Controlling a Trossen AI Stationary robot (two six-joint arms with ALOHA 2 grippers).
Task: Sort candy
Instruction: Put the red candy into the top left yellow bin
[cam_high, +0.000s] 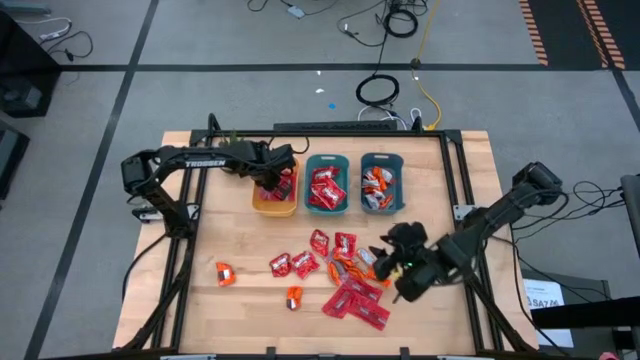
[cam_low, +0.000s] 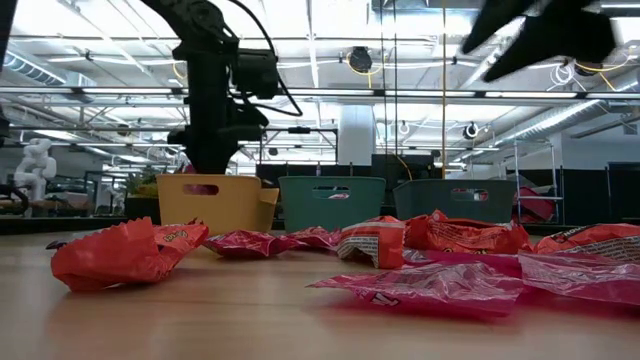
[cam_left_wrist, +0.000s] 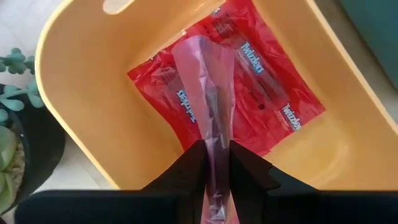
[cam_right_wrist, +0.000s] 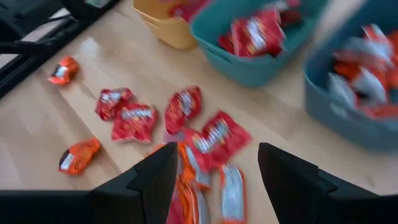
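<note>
Left gripper (cam_left_wrist: 216, 163) poised over the yellow bin (cam_high: 262, 203) at the bench's (cam_high: 240, 305) far left, fingers pinched on a long pinkish Twizzlers packet (cam_left_wrist: 208, 93) dangling above two like packets already lying inside. Right gripper (cam_right_wrist: 217, 165) hovering with fingers partly open over the loose candy pile (cam_high: 340, 270) near the bench's middle. Risks from here: packet clinging to a finger on release, or catching the rim and flopping out beside the potted plant (cam_left_wrist: 12, 143); on the right, overlapping wrappers inviting a double pick or a slip.

Two black jointed arms, white TROSSEN lettering, matte black jaws w/ cabling
</note>
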